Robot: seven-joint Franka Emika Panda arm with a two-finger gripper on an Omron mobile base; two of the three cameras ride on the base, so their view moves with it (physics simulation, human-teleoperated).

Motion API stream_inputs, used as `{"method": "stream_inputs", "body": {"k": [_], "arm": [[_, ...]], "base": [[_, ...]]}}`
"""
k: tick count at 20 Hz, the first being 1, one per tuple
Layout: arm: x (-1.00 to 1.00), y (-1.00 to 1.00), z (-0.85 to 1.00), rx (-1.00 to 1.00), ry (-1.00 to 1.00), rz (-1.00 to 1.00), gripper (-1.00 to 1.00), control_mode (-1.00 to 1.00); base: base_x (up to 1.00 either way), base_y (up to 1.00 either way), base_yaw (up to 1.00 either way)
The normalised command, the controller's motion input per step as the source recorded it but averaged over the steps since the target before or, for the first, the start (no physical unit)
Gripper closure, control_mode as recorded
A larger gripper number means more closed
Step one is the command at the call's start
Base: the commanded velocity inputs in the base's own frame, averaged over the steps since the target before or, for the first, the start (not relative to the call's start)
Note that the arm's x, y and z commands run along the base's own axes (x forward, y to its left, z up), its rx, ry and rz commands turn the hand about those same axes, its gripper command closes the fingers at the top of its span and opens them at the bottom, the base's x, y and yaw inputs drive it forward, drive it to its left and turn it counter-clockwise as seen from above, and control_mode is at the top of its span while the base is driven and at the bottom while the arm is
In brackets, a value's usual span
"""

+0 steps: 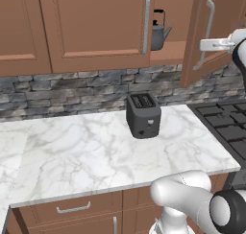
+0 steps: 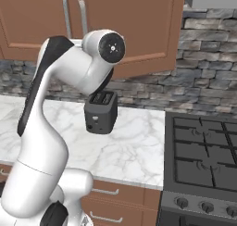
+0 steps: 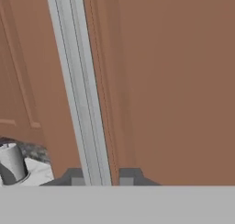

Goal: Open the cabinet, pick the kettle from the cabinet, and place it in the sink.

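A black two-slot toaster (image 1: 143, 116) stands upright on the white marble desk (image 1: 86, 156), near its back edge and just in front of the grey stacked-stone backsplash (image 1: 62, 95). To the toaster's right, a black gas stove (image 2: 203, 151) with cast grates sits flush against the desk's end, its front knobs (image 2: 206, 205) lined up below. Under the desk run low brown drawer fronts (image 1: 72, 210) with short silver pulls.

Cabinet (image 1: 96, 31): reddish-brown wood, matt; bar handle (image 3: 80, 90) brushed silver metal. Kettle (image 1: 158, 34) dark-grey metal, slight sheen. Toaster (image 1: 143, 115) matt black. Counter (image 1: 96, 156) polished white marble. Backsplash (image 1: 72, 94) rough grey stone
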Motion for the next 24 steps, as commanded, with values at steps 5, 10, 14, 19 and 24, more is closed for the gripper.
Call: {"method": "stream_inputs", "body": {"k": [5, 10, 14, 19, 24], "arm": [[-0.34, -0.64, 0.0, 0.0, 0.0, 0.0, 1.0, -1.0], [-0.29, -0.68, 0.0, 0.0, 0.0, 0.0, 1.0, -1.0], [-0.27, -0.69, 0.0, 0.0, 0.0, 0.0, 1.0, -1.0], [-0.23, -0.64, 0.0, 0.0, 0.02, 0.0, 1.0, -1.0], [-0.15, -0.41, -0.13, 0.0, 0.0, 0.0, -1.0, -1.0]], "base": [[0.0, 0.0, 0.0], [0.0, 0.0, 0.0], [0.0, 0.0, 0.0], [0.0, 0.0, 0.0], [0.0, 0.0, 0.0]]}}
